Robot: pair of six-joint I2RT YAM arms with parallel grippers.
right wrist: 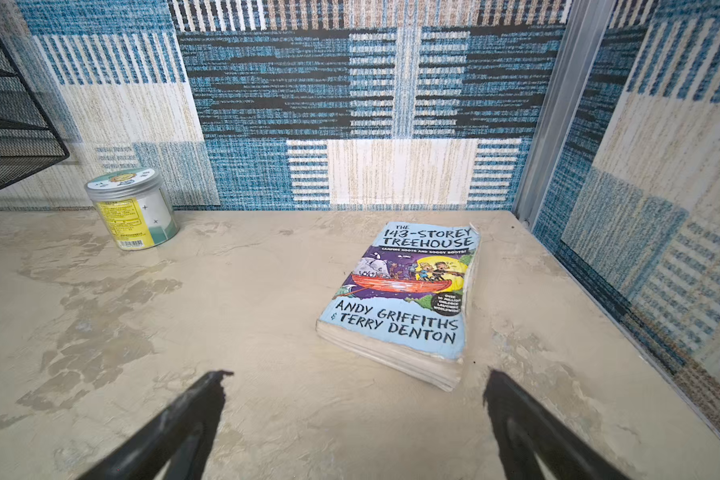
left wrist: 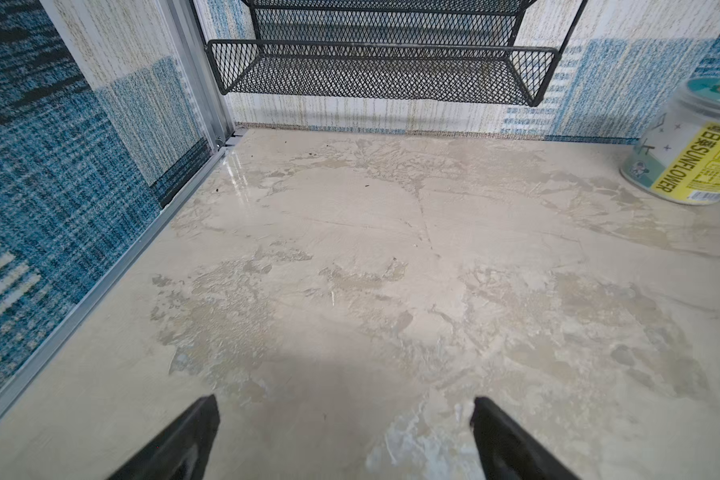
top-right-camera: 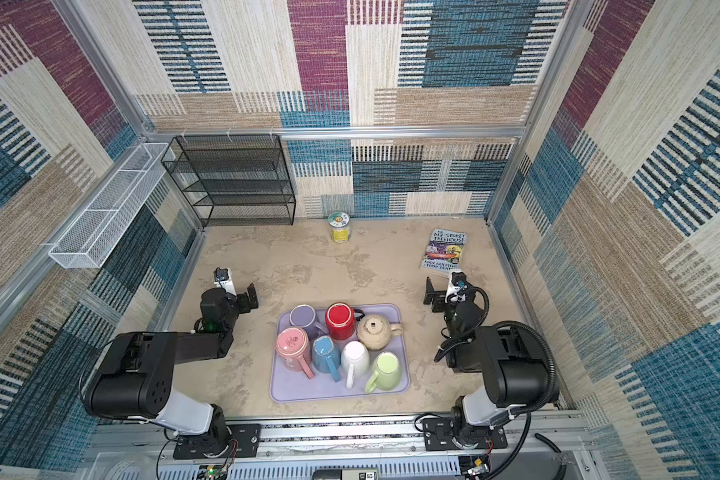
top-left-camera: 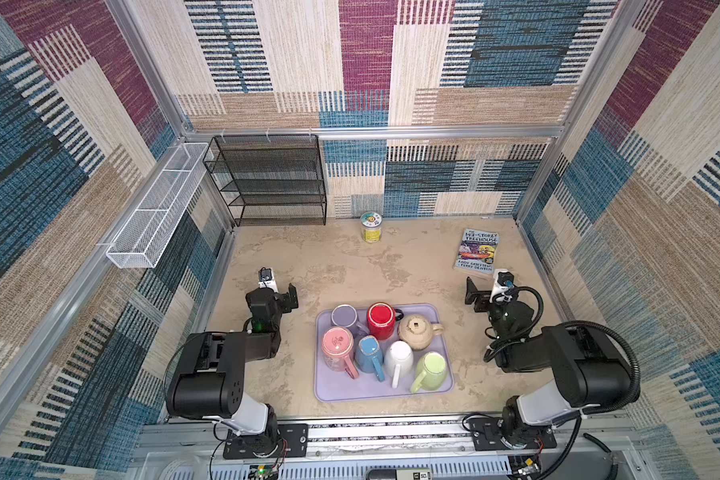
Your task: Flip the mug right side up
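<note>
- Task status: judged not begun. No mug is gripped or lifted, so approach, grip, flip and set-down all remain. Which mug is meant cannot be told.
- Left claw (top-left-camera: 288,297): jaws spread wide and empty. It hovers over bare counter (top-left-camera: 350,266) near the left edge, well apart from the tray. The wrist view shows only counter between the tips.
- Tray (top-left-camera: 350,390): lilac and flat, near the counter's front edge, about midway between the left and right edges. It carries six mugs and a teapot, closely packed.
- Pink mug (top-left-camera: 336,347): at the tray's left edge, mouth down. The stamped base faces up and the handle points to the front.
- Lilac mug (top-left-camera: 344,316): in the tray's back left corner. A pale disc faces up; base or mouth, cannot tell.
- Blue mug (top-left-camera: 368,353): just beside the pink mug, mouth down, handle to the front.
- Red mug (top-left-camera: 381,320): at the tray's back edge, mouth down, ringed base up.
- White mug (top-left-camera: 399,357): mid-tray, narrowing upward, so judged mouth down. The handle points to the front.
- Teapot (top-left-camera: 416,331): beige, upright, lid on, toward the tray's back right.
- Green mug (top-left-camera: 432,370): in the tray's front right corner; orientation unclear.
- Jar (top-left-camera: 370,227): yellow label, at the counter's back edge.
- Right claw (top-left-camera: 474,295): jaws wide apart, holding nothing. It is near the right edge, clear of the tray.
- Book (top-left-camera: 479,251): a paperback lying flat near the back right corner.
</note>
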